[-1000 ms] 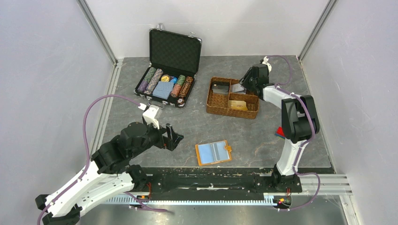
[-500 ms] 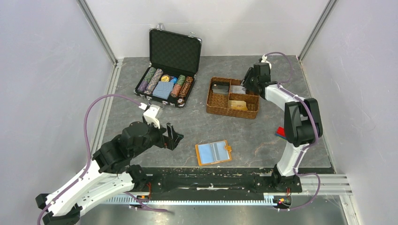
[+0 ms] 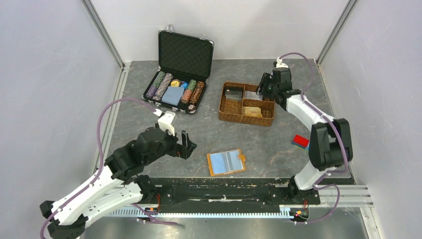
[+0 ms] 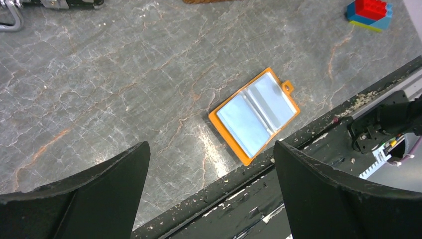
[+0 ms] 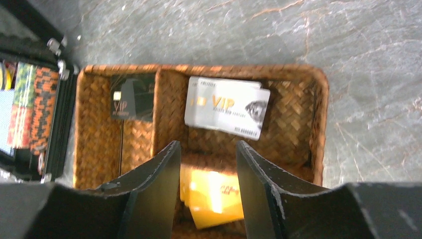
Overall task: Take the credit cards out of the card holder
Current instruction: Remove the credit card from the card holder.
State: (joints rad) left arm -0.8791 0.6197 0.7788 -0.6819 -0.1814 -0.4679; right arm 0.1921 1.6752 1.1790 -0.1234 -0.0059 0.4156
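While my left fingers [image 4: 114, 184] hang spread wide near it, the card holder [image 4: 254, 117] lies open on the worktop [image 4: 99, 74], orange with pale blue sleeves. My right fingers [image 5: 154, 184] are narrowly parted, holding nothing, over the credit cards [image 5: 226, 107] in the basket [image 5: 318, 124].

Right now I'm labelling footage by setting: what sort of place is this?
Probably a lab test cell: plain grey walls box in a stone-look table, with staged props like a poker-chip case and a woven basket.

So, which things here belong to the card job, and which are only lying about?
Job: card holder, lying open; credit cards, lying in the woven basket.
Lying about: black chip case; red-and-blue block.
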